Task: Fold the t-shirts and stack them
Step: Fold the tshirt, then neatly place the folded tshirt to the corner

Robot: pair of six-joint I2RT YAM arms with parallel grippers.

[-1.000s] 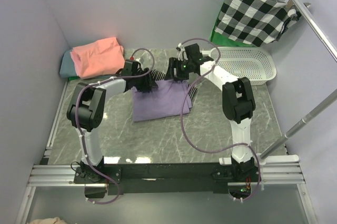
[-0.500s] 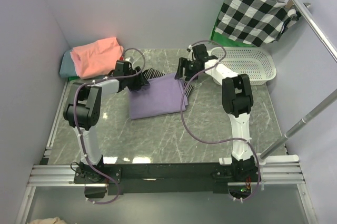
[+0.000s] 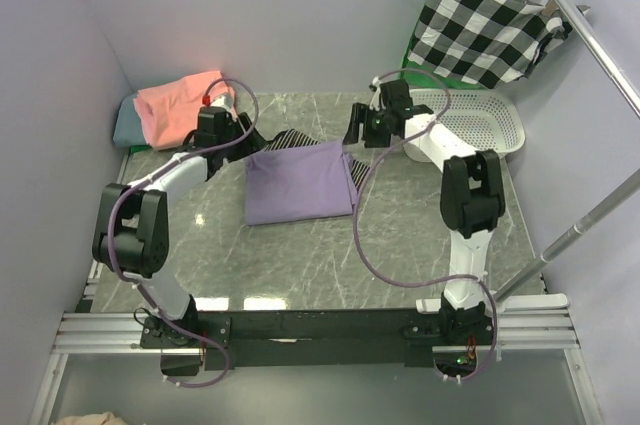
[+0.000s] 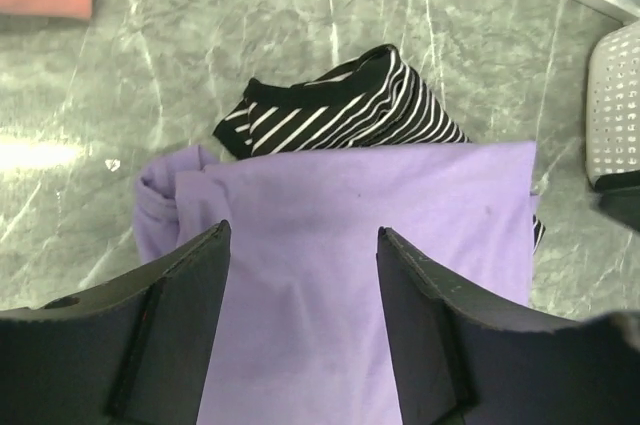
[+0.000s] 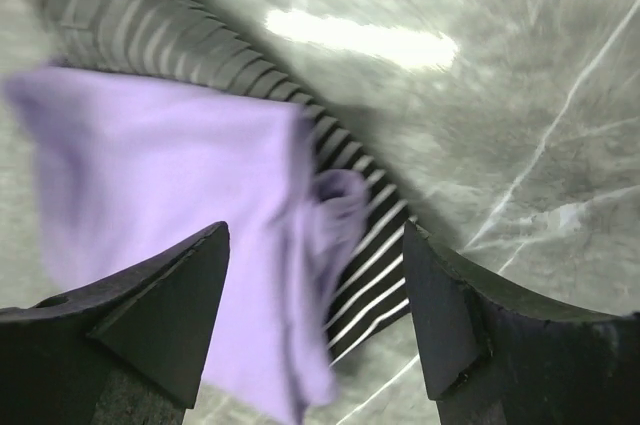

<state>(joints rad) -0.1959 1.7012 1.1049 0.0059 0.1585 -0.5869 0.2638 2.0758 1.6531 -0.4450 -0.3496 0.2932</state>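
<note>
A folded lavender-purple t-shirt [image 3: 298, 182] lies in the middle of the table on top of a black-and-white striped garment [image 3: 292, 138]. Both also show in the left wrist view, the purple shirt [image 4: 330, 245] over the striped one [image 4: 350, 105], and in the right wrist view [image 5: 150, 175]. A salmon-pink t-shirt [image 3: 180, 107] lies folded on a grey-teal one [image 3: 124, 125] at the back left. My left gripper [image 3: 243, 135] is open and empty, above the purple shirt's back left corner. My right gripper [image 3: 352, 133] is open and empty, above its back right corner.
A white perforated basket [image 3: 470, 123] stands at the back right. A black-and-white checked cloth [image 3: 485, 30] hangs on a wooden hanger from a metal rail [image 3: 590, 45]. Lilac walls close the left and back sides.
Both grippers have let go of the purple shirt and drawn back and apart from it. The shirt now lies flat over the striped garment.
</note>
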